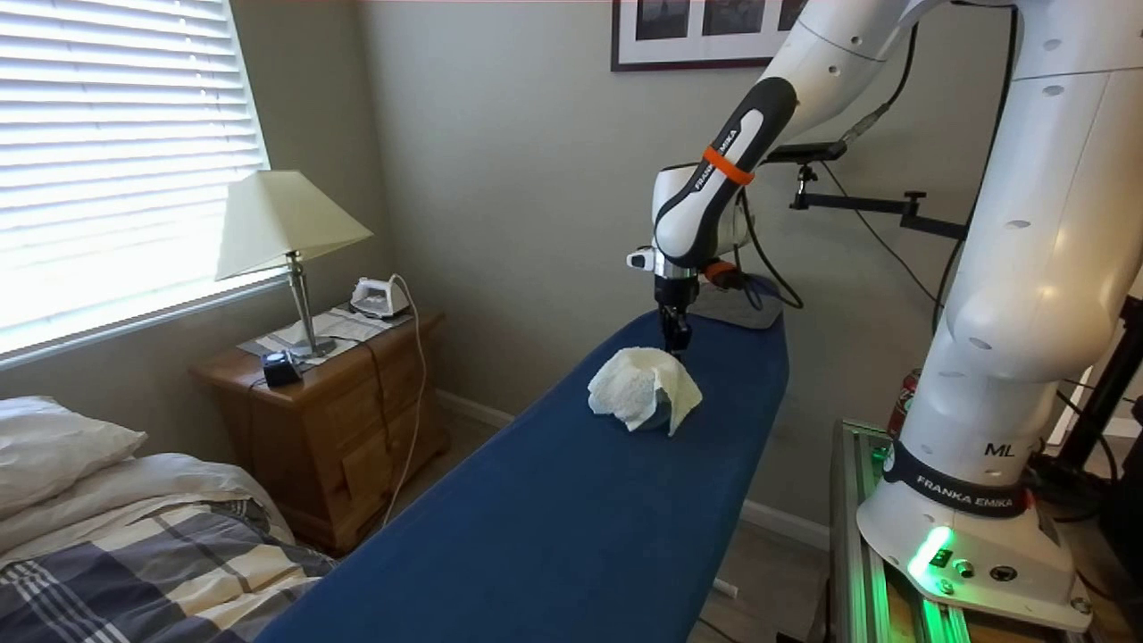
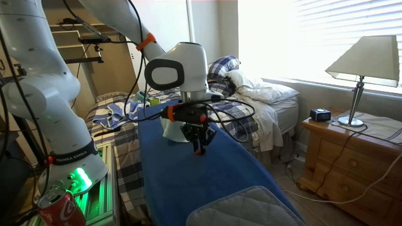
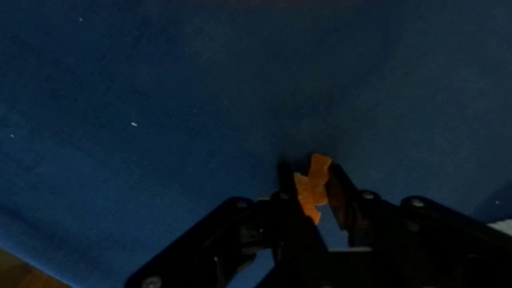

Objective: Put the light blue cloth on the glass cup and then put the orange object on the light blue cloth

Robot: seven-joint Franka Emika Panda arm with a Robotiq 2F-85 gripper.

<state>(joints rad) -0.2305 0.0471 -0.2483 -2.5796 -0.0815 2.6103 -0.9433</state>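
The light blue cloth (image 1: 638, 384) is draped over the glass cup (image 1: 659, 413), which is mostly hidden; a bluish part shows below the cloth's front edge. The cloth also shows partly behind the gripper in an exterior view (image 2: 174, 131), and its corner is at the right edge of the wrist view (image 3: 502, 226). My gripper (image 3: 308, 172) points down beside the cloth, low over the dark blue surface, in both exterior views (image 1: 677, 344) (image 2: 199, 150). It is closing on the orange object (image 3: 319, 180), an irregular piece between the fingertips, also visible in an exterior view (image 2: 198, 153).
The dark blue ironing board (image 1: 536, 527) carries everything. A grey quilted pad (image 2: 245, 210) lies at its end. A nightstand (image 1: 330, 446) with lamp and iron stands beside it, and a bed (image 1: 134, 536). Cables (image 2: 232, 119) loop around the wrist.
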